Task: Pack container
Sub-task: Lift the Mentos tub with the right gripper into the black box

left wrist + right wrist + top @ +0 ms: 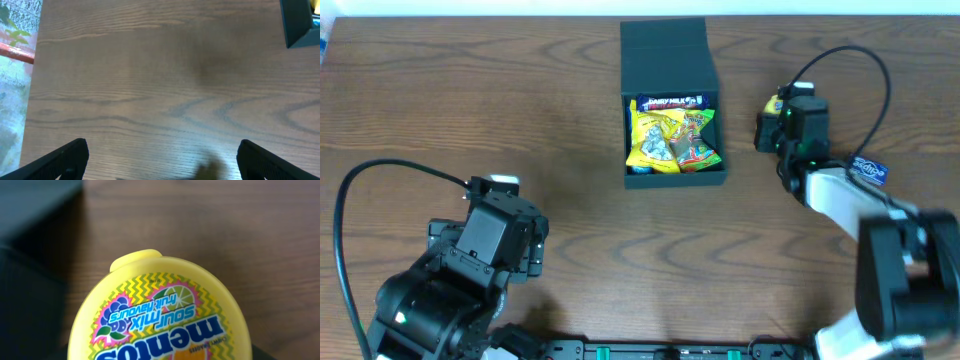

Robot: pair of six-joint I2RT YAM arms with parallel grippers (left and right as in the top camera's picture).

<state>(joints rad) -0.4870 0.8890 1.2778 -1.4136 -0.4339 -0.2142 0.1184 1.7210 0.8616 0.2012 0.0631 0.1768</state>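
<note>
Right wrist view: right gripper seemingly clamps a Mentos tub (lid up) for the container at nine o'clock; left gripper gapes, empty.

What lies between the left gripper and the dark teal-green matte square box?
Only bare brown wooden table separates the left gripper from the dark teal-green matte square box; the left wrist view shows it, and the overhead view agrees.
</note>
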